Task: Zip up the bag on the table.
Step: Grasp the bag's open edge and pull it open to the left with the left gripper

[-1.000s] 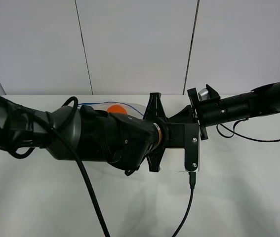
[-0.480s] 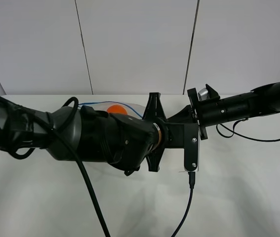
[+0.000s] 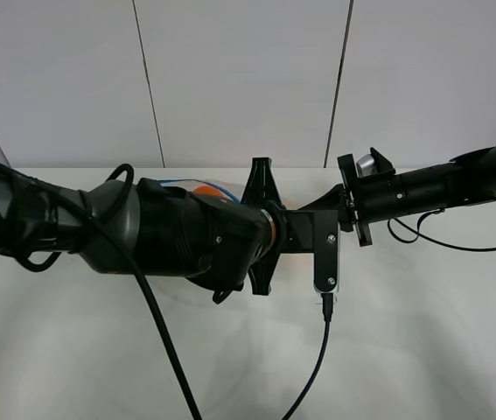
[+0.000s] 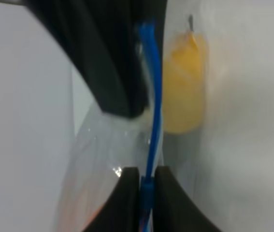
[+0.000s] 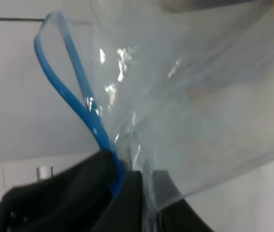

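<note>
The bag (image 3: 215, 185) lies on the white table (image 3: 422, 332) at the back, mostly hidden under my left arm; only a clear corner and orange produce show. In the left wrist view my left gripper (image 4: 147, 178) is shut on the bag's blue zipper strip (image 4: 154, 96), with yellow produce (image 4: 185, 82) beside the strip. The right wrist view shows my right gripper (image 5: 127, 176) shut on the clear plastic beside the blue zipper strip (image 5: 62, 79), which loops open above the fingers, with the clear plastic (image 5: 190, 111) spreading beyond. My left gripper is mostly hidden in the exterior high view.
My left arm (image 3: 143, 232) crosses the table from the left to the middle, and my right arm (image 3: 431, 184) reaches in from the right. A black cable (image 3: 313, 359) hangs from the left wrist camera toward the front edge. Grey wall panels stand behind the table.
My left arm and wrist have shifted to the left and slightly toward the back along the bag. The right arm has barely moved.
</note>
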Robot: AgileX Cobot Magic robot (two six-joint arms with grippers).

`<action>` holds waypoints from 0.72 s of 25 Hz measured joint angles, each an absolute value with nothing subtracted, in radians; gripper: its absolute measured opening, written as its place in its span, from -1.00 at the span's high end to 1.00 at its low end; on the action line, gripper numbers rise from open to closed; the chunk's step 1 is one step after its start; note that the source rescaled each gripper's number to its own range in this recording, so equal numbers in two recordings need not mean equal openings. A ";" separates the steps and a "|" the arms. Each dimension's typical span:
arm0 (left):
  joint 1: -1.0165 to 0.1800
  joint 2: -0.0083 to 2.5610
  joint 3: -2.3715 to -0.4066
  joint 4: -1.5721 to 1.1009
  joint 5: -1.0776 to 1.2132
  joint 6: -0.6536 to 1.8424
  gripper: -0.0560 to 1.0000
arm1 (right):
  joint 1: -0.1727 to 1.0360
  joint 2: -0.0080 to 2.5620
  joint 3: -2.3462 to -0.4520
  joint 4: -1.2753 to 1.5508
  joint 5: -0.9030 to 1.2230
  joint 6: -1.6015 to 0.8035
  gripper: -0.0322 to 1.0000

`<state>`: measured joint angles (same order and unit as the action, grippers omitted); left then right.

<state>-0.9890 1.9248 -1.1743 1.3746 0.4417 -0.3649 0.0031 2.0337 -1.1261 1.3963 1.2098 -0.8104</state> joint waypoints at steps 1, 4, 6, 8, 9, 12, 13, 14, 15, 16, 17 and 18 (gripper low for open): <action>-0.983 1.925 -1.174 1.370 0.450 -0.358 0.89 | -0.008 2.034 -1.126 1.390 1.213 -0.810 0.94; -0.970 1.925 -1.174 1.353 0.483 -0.345 0.89 | -0.033 2.034 -1.126 1.374 1.214 -0.810 0.94; -0.963 1.925 -1.174 1.340 0.507 -0.327 0.89 | -0.040 2.034 -1.126 1.364 1.214 -0.810 0.94; -0.953 1.925 -1.174 1.321 0.518 -0.305 0.89 | -0.041 2.034 -1.126 1.360 1.214 -0.810 0.94; -0.946 1.925 -1.174 1.304 0.521 -0.290 0.89 | -0.042 2.034 -1.126 1.360 1.214 -0.810 0.94; -0.910 1.925 -1.174 1.248 0.540 -0.256 0.89 | -0.042 2.034 -1.126 1.359 1.214 -0.810 0.94; -0.897 1.925 -1.174 1.232 0.549 -0.245 0.89 | -0.042 2.034 -1.126 1.358 1.214 -0.810 0.94; -0.880 1.925 -1.174 1.220 0.561 -0.238 0.89 | -0.042 2.034 -1.126 1.358 1.213 -0.810 0.94; -0.863 1.925 -1.174 1.214 0.571 -0.232 0.89 | -0.042 2.034 -1.126 1.358 1.213 -0.810 0.94; -0.847 1.925 -1.174 1.210 0.579 -0.225 0.89 | -0.042 2.034 -1.126 1.358 1.213 -0.810 0.94; -0.834 1.925 -1.174 1.207 0.590 -0.221 0.89 | -0.042 2.034 -1.126 1.358 1.213 -0.810 0.94; -0.819 1.925 -1.174 1.206 0.596 -0.220 0.89 | -0.042 2.034 -1.126 1.358 1.213 -0.810 0.94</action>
